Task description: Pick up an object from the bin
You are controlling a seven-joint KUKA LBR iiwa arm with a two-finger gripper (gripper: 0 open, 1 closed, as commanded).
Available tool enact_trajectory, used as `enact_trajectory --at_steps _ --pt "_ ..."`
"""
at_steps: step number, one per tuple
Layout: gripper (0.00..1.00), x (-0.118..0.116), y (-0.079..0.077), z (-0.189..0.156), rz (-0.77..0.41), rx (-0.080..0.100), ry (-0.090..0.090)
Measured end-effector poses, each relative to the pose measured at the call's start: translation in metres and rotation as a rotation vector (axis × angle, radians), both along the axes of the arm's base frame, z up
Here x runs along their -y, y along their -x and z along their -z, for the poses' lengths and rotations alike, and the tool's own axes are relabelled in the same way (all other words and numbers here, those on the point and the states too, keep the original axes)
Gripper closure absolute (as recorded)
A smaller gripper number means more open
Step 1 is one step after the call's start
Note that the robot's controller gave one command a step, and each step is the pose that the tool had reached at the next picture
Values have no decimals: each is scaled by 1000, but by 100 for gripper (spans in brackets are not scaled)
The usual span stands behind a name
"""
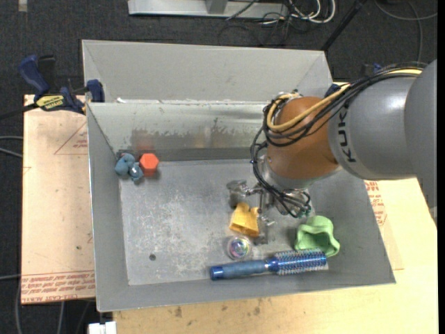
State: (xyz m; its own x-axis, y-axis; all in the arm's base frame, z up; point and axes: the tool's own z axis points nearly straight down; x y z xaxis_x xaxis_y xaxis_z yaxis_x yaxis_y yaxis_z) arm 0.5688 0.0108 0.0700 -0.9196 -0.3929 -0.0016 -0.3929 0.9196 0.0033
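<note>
My gripper (259, 206) hangs low over the right middle of the bin floor, under the arm's orange cover. A small yellow wedge-shaped thing (244, 220) lies right against its lower left side, touching or nearly touching it. Just below that sits a small shiny clear ball (238, 247). A crumpled green thing (317, 235) rests to the gripper's right. A blue hairbrush (268, 266) lies lengthwise along the bin's near wall, bristle end to the right.
A blue lumpy thing (126, 166) and an orange block (149, 162) sit together in the far left corner. The arm comes in from the right and hides part of the bin's right side. Bare floor stretches across the left and middle.
</note>
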Motion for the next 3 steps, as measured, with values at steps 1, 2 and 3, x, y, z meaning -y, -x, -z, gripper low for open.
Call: enact_trajectory --at_steps 1,2,3 --pt "100 2 -1 -1 2 2 2" --pt "100 -18 37 -28 -132 5 2" --pt "100 -23 68 -135 -207 9 3"
